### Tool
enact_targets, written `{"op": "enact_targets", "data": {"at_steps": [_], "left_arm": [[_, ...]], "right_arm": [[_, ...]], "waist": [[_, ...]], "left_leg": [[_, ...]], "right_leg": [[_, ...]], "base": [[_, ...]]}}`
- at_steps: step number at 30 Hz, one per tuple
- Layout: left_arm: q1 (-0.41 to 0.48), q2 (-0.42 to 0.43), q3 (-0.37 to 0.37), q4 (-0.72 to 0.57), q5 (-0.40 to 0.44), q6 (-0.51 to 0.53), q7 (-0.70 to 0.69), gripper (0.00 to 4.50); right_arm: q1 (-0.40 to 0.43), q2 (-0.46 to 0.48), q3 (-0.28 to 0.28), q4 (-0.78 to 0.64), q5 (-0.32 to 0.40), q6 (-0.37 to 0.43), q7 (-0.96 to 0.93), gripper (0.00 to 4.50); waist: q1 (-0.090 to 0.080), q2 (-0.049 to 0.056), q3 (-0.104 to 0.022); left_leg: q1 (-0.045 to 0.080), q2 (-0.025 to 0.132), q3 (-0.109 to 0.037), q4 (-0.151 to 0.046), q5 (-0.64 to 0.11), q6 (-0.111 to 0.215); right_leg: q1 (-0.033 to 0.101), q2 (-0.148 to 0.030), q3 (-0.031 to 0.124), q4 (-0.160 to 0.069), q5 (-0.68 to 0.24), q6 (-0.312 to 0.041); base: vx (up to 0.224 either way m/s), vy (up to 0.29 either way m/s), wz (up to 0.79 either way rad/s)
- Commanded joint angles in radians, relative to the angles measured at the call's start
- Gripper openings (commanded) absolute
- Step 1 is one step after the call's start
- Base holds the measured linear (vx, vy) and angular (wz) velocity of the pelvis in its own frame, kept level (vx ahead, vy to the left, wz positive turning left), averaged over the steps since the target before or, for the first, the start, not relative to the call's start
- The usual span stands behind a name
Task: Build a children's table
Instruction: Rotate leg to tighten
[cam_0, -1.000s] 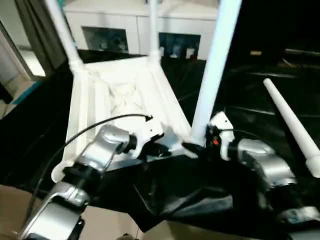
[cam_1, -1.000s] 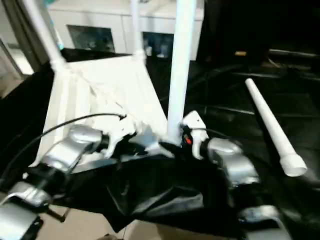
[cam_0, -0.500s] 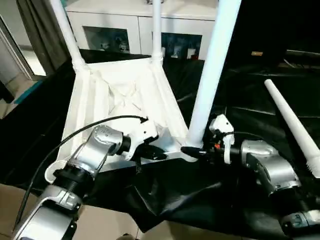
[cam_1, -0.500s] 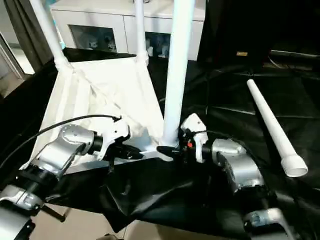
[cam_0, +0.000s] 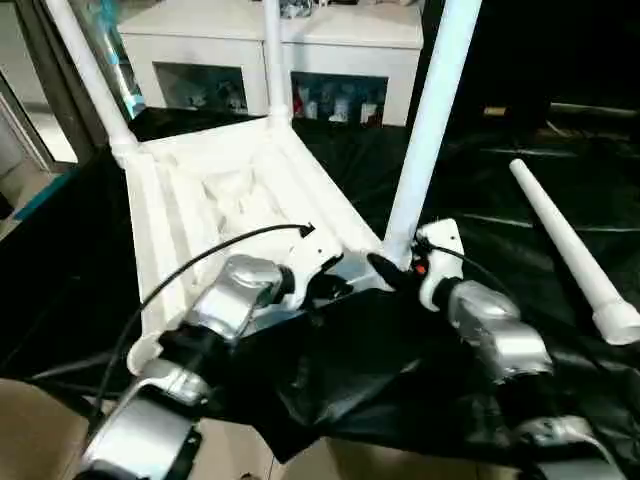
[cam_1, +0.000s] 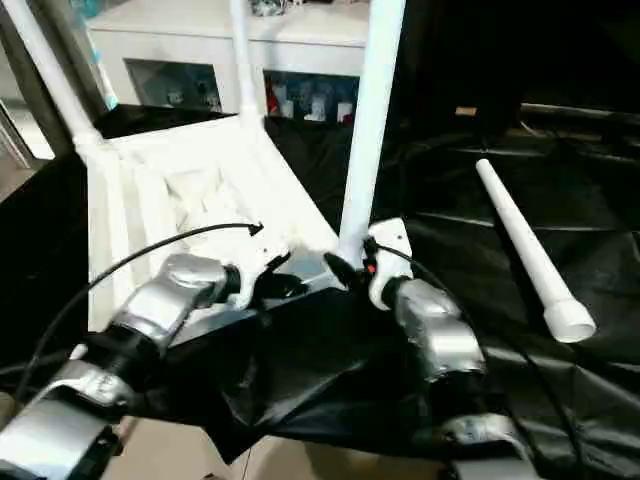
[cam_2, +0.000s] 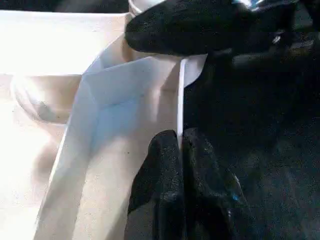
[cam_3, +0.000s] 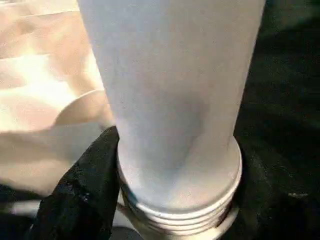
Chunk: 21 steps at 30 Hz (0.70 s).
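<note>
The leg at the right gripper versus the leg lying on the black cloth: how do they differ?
The gripped leg stands upright in a corner socket of the upturned table, right gripper at its base. The loose leg lies flat on the cloth, apart from the table, untouched. Both are white tapering tubes.

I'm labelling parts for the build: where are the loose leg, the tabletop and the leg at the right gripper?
loose leg (cam_0: 565, 250), left eye view, mid-shaft.
tabletop (cam_0: 215, 195), left eye view, ribbed underside.
leg at the right gripper (cam_3: 170, 100), right wrist view, lower shaft.
</note>
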Motion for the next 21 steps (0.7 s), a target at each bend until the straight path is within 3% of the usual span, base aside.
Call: {"op": "enact_targets", "data": {"at_steps": [1, 4, 6, 11, 16, 17, 21], "left_arm": [[-0.012, -0.042, -0.021, 0.021, 0.004, -0.011, 0.036, 0.00], [0.008, -0.039, -0.052, 0.000, 0.018, -0.030, 0.016, 0.00], [0.016, -0.029, -0.054, -0.018, 0.009, -0.034, -0.009, 0.00], [0.051, 0.024, -0.073, -0.087, -0.005, -0.071, -0.147, 0.00], [0.093, 0.097, -0.087, -0.157, -0.021, -0.091, -0.260, 0.00], [0.097, 0.105, -0.088, -0.164, -0.023, -0.096, -0.272, 0.00], [0.134, 0.161, -0.098, -0.229, -0.038, -0.101, -0.350, 0.00]], "right_arm": [[0.012, 0.066, 0.043, 0.055, 0.016, 0.021, 0.029, 3.33], [0.000, 0.055, 0.060, 0.039, 0.016, 0.011, 0.091, 3.53], [0.003, 0.034, 0.080, 0.017, 0.012, 0.012, 0.141, 3.91], [0.034, -0.054, 0.136, -0.057, 0.007, -0.009, 0.328, 3.91], [0.057, -0.145, 0.148, -0.100, 0.010, -0.029, 0.464, 3.91], [0.059, -0.155, 0.149, -0.104, 0.009, -0.030, 0.480, 3.91], [0.077, -0.216, 0.150, -0.156, 0.032, -0.023, 0.575, 3.91]], "waist": [[-0.002, -0.008, -0.053], [-0.003, -0.007, -0.054], [-0.001, -0.007, -0.056], [0.000, -0.012, -0.062], [0.007, -0.007, -0.070], [0.010, -0.003, -0.071], [0.016, -0.002, -0.069]], "left_leg": [[0.014, 0.053, -0.029, -0.079, -0.253, 0.022], [0.012, 0.055, -0.031, -0.084, -0.260, 0.031], [0.010, 0.056, -0.030, -0.084, -0.239, 0.038], [0.000, 0.057, -0.026, -0.078, -0.167, 0.073], [-0.002, 0.061, -0.023, -0.070, -0.084, 0.116], [0.000, 0.062, -0.022, -0.069, -0.079, 0.118], [-0.001, 0.069, -0.024, -0.072, -0.088, 0.121]], "right_leg": [[0.035, -0.096, 0.051, -0.110, -0.423, -0.152], [0.038, -0.096, 0.051, -0.109, -0.413, -0.148], [0.043, -0.097, 0.053, -0.105, -0.372, -0.160], [0.052, -0.099, 0.055, -0.088, -0.236, -0.199], [0.053, -0.096, 0.053, -0.069, -0.064, -0.251], [0.052, -0.096, 0.053, -0.067, -0.054, -0.254], [0.053, -0.094, 0.049, -0.062, -0.034, -0.266]], "base": [[0.000, 0.000, 0.00], [0.000, 0.000, 0.00], [0.000, 0.000, 0.00], [0.000, 0.000, 0.00], [0.000, 0.000, 0.00], [0.000, 0.000, 0.00], [0.000, 0.000, 0.00]]}}
